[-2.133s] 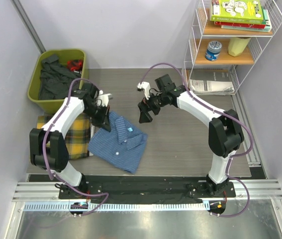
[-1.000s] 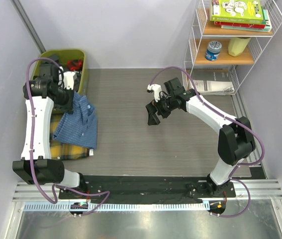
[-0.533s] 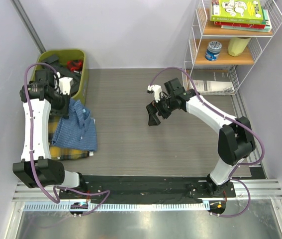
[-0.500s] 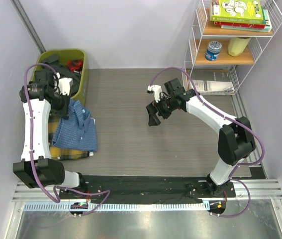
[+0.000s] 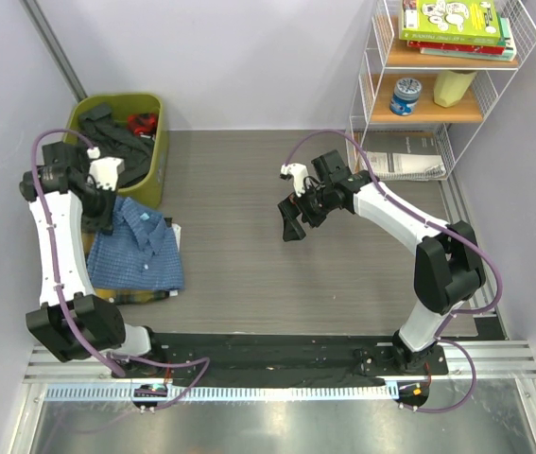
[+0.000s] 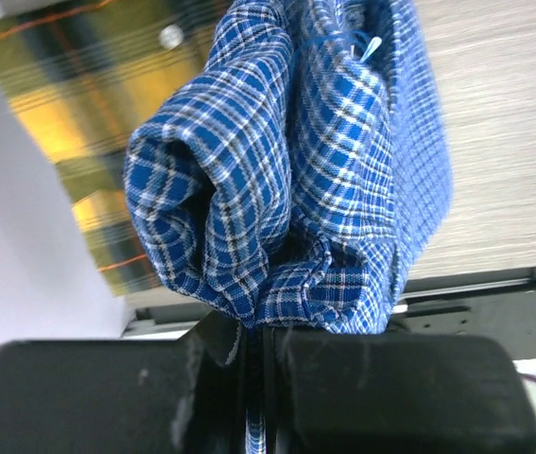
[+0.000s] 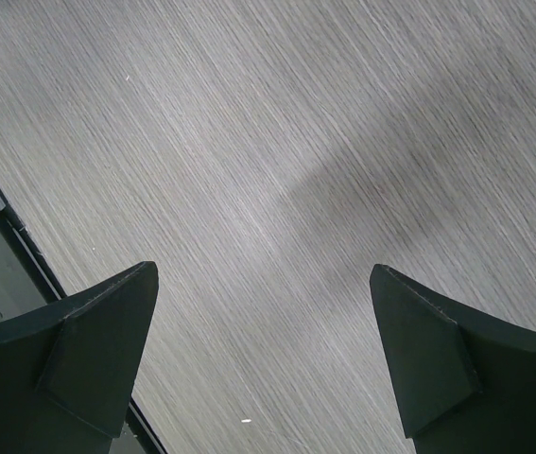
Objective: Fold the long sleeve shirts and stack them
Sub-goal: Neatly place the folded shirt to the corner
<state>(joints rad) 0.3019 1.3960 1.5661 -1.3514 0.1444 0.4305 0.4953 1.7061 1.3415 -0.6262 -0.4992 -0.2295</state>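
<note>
Blue shirt [image 5: 137,253] hangs folded above the yellow shirt [image 6: 60,104] at the worktop's [image 5: 343,284] left edge, one bunched edge pinched tight in the left fingers [image 6: 390,388] for stacking, right fingers [image 7: 88,369] wide, empty.

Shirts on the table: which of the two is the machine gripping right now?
The blue checked shirt, pinched in the left end effector. The yellow plaid shirt just lies underneath it, with no end effector on it.
</note>
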